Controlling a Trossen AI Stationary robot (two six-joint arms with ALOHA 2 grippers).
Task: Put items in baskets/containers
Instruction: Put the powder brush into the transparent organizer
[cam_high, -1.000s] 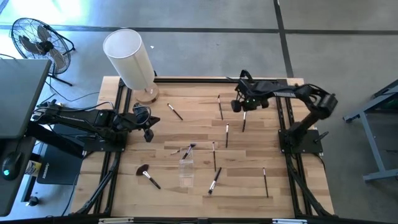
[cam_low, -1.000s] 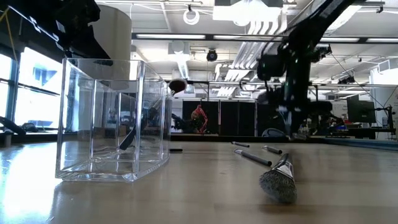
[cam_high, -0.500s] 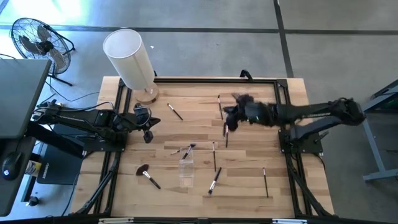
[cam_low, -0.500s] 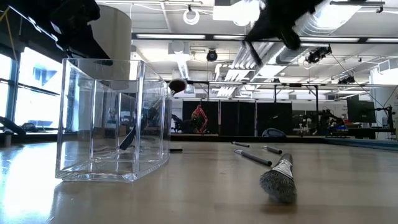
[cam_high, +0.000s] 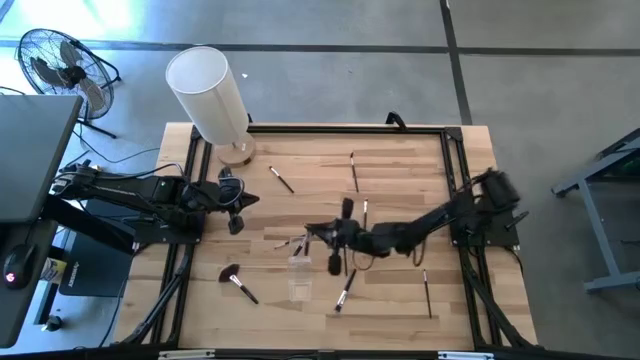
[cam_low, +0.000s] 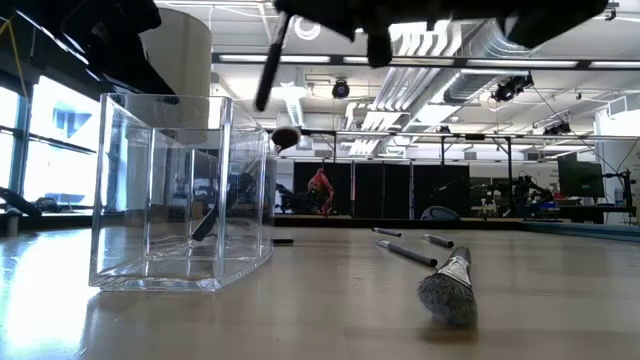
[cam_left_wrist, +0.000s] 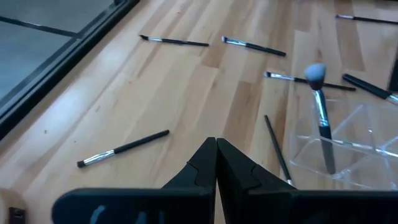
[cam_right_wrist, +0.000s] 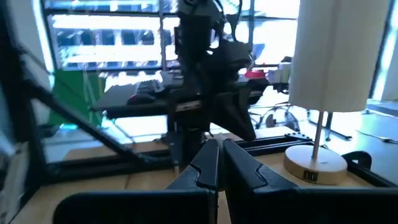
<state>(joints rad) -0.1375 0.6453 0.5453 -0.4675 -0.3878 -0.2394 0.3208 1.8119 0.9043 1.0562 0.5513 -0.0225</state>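
Note:
The clear cup (cam_high: 300, 270) stands on its base near the table's middle and looks large in the low view (cam_low: 180, 190). One pale-headed brush (cam_left_wrist: 318, 106) leans inside it. Other thin brushes lie flat on the wood, such as one (cam_high: 353, 170), one (cam_high: 427, 292), and the fluffy-headed one (cam_high: 235, 280). My right gripper (cam_high: 315, 233) reaches in from the right to just beyond the cup, shut on a dark brush (cam_low: 268, 60). My left gripper (cam_high: 240, 205) waits at the table's left side, shut (cam_left_wrist: 216, 149) and holding nothing. My right gripper is shut on a thin dark brush. The place of contact lies above the low view's top and does not show in its wrist view (cam_right_wrist: 214, 152). The brush's lower part (cam_low: 264, 85) hangs tilted below the gripper, lifted clear, above the cup's rim.
A tall white cylinder on a wooden base (cam_high: 208, 95) stands at the far left corner. A black frame rail (cam_high: 330, 128) runs along the table's edges. A grey-headed brush (cam_low: 447, 290) lies near the low camera. A fan (cam_high: 55, 60) stands off the table.
My right arm has lifted a brush off the table's far right part and swung it quickly toward the middle, stretching out high above the wood until the gripper stands by the cup. The brush now hangs above the cup. The left arm kept still.

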